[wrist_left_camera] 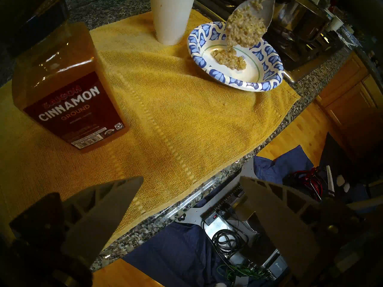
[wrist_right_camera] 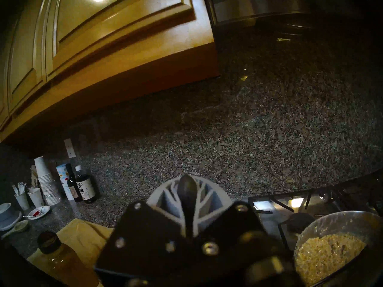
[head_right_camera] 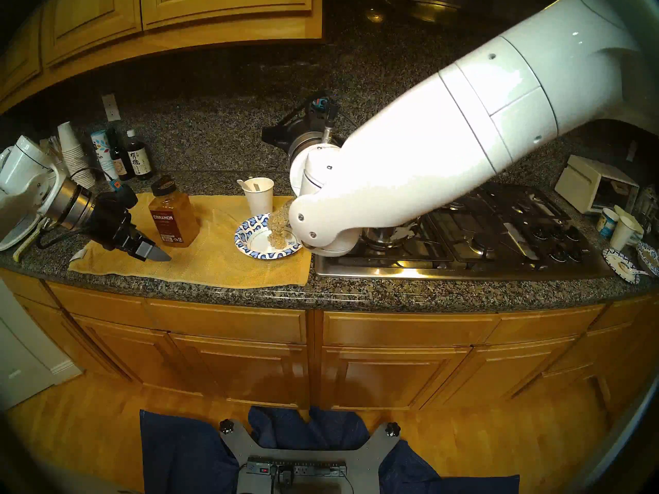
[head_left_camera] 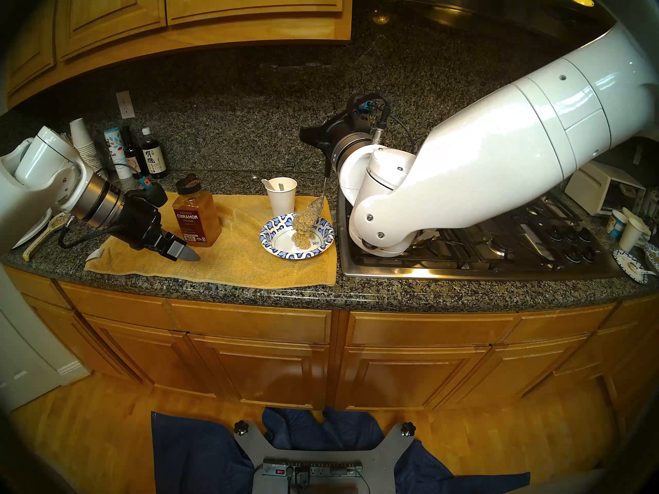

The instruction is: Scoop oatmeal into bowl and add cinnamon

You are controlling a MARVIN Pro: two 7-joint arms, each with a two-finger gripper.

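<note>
Two sets of fingers, my right point(wrist_right_camera: 187, 199) clamped on a spoon point(head_left_camera: 318, 205) tipping oatmeal point(head_left_camera: 304, 229) into the bowl point(head_left_camera: 274, 245), my left point(wrist_left_camera: 191, 199) wide, cinnamon point(head_left_camera: 197, 218) at the bowl's nine o'clock on the towel point(head_left_camera: 249, 265).

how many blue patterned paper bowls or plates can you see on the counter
3. One bowl lies on the yellow towel, taking oatmeal. Two more sit at the counter's far right end, past the stove; others may be hidden there.

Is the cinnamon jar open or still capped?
Capped. The cinnamon jar stands upright on the yellow towel with its black cap on, and the open left gripper isn't touching it.
</note>
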